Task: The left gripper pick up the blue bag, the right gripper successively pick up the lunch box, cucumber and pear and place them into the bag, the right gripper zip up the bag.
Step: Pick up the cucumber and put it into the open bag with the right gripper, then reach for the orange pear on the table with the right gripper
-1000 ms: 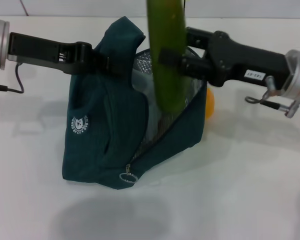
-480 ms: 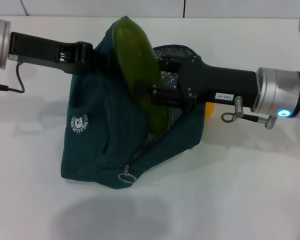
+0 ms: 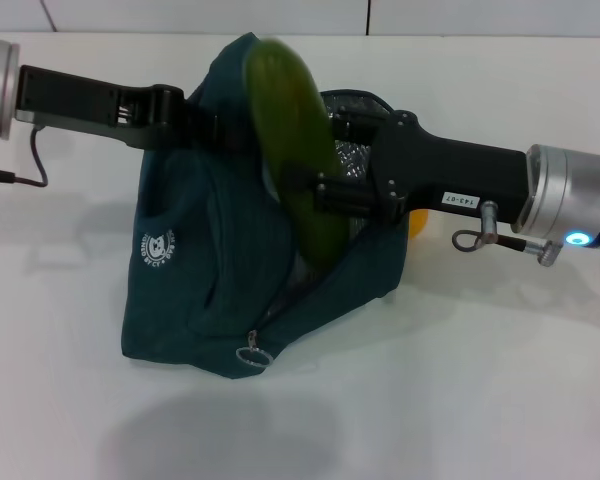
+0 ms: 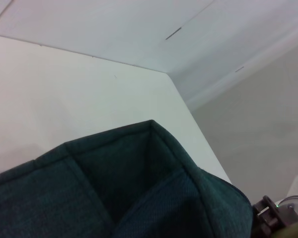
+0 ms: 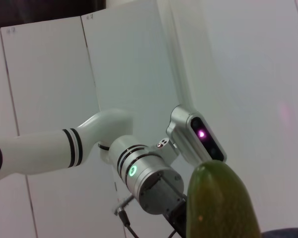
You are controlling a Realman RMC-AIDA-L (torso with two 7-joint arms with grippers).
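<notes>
White bench (image 3: 500,380) | head: left tool (image 3: 195,122) clamps blue bag (image 3: 210,270) rim at 10 o'clock; right tool (image 3: 325,190) grips cucumber (image 3: 295,140), half in; pear (image 3: 418,217) at 3 o'clock waits | left wrist: bag fabric | right wrist: cucumber tip; zipping remains.

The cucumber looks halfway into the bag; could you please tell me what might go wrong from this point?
The cucumber stands tilted, its upper half above the blue bag, so if the right gripper lets go now it may tip out over the rim. The opening is held up only by the left gripper at one edge; pushing down could pull the fabric loose. The pear sits close behind the bag and might get nudged.
</notes>
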